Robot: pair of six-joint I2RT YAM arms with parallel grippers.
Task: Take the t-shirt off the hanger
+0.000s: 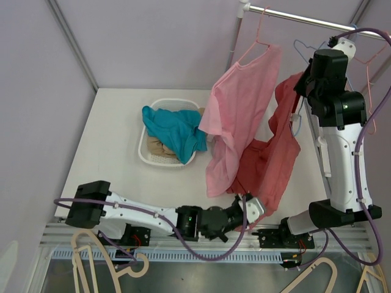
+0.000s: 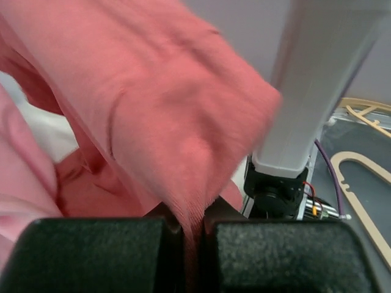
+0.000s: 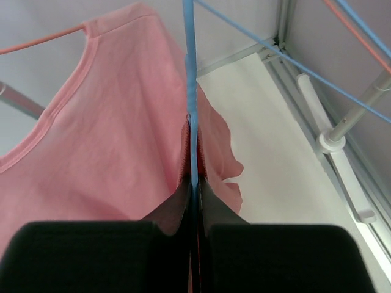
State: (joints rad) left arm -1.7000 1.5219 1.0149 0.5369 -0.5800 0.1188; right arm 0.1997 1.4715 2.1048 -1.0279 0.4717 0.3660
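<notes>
A red t-shirt (image 1: 274, 152) hangs from a blue hanger (image 1: 298, 50) on the rail at the back right. My right gripper (image 1: 300, 97) is raised to the hanger and shut on its blue wire (image 3: 191, 97), with a sliver of red cloth in the jaws. My left gripper (image 1: 249, 202) is raised near the table's front edge, shut on the red shirt's lower hem (image 2: 183, 152), which runs pinched between the jaws. A pink t-shirt (image 1: 241, 116) on a pink hanger (image 1: 259, 39) hangs just left of the red one and fills the left half of the right wrist view (image 3: 91, 146).
A white basket (image 1: 146, 160) with a teal shirt (image 1: 174, 131) stands at the table's middle. The metal rail (image 1: 305, 19) crosses the back right. Wooden hangers (image 1: 104, 262) lie below the front edge. The right arm's white link (image 2: 317, 79) stands close to my left gripper.
</notes>
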